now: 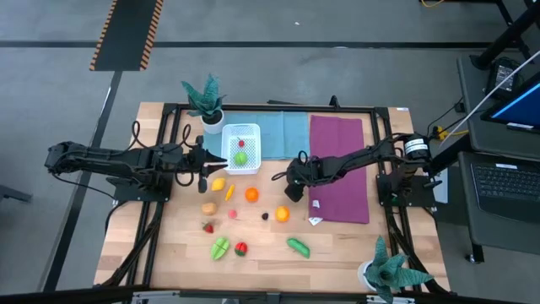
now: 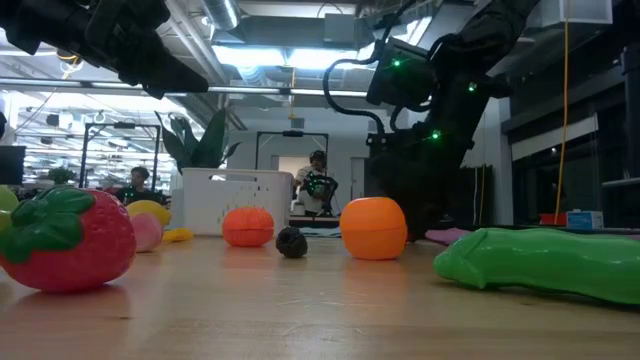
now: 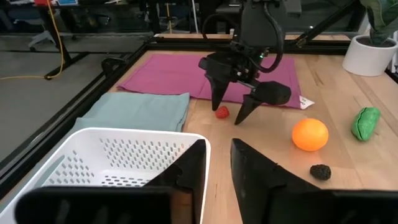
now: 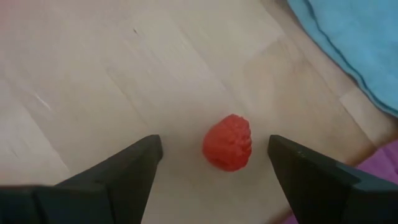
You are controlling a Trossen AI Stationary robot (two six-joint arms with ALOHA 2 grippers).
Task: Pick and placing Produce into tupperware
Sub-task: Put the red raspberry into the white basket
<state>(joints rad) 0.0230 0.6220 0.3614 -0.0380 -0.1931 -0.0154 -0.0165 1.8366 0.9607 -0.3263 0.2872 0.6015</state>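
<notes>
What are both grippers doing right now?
Left gripper: jaws slightly apart, empty, beside the tupperware.
Right gripper: jaws open, straddling a red berry, not gripping.

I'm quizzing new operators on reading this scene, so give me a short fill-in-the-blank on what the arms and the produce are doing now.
1. The right gripper hangs with its fingers ____ on either side of a small red berry.
2. That berry lies on the bare wood beside the ____ cloth.
3. The left gripper is at the rim of the white ____.
4. On the table, the dark piece lies near an ____ fruit.

Missing words: open; magenta; tupperware; orange
</notes>
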